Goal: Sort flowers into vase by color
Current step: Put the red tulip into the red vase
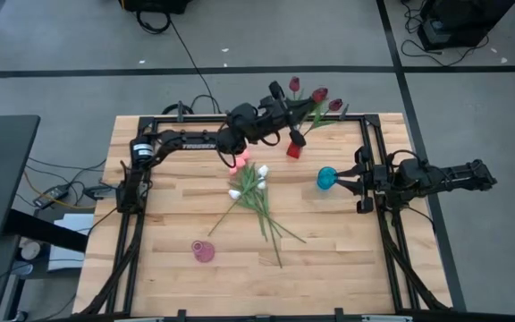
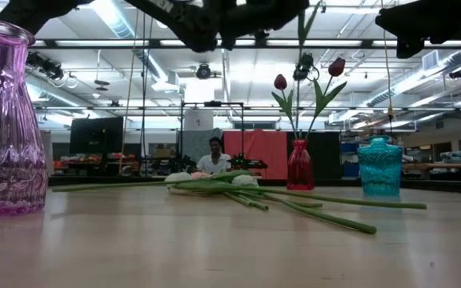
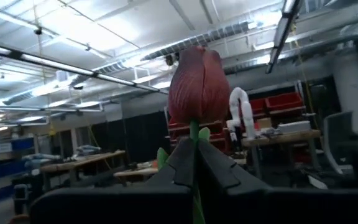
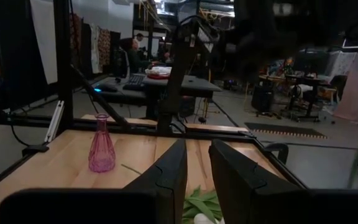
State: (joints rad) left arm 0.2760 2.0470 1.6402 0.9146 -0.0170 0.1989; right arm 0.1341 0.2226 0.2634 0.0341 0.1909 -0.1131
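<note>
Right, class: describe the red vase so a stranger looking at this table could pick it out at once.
Start at the wooden table and go to its far edge, right of the middle. There the red vase stands upright below the left gripper, with dark red tulips in it. The teal vase and the pink vase hold none.

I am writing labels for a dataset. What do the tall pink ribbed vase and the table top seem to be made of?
Tall pink ribbed vase: likely clear tinted glass, perhaps plastic; glossy, and light shines through its ribs.
Table top: pale wood in joined strips, like butcher block, with visible grain and a smooth, rather matte finish.
</note>
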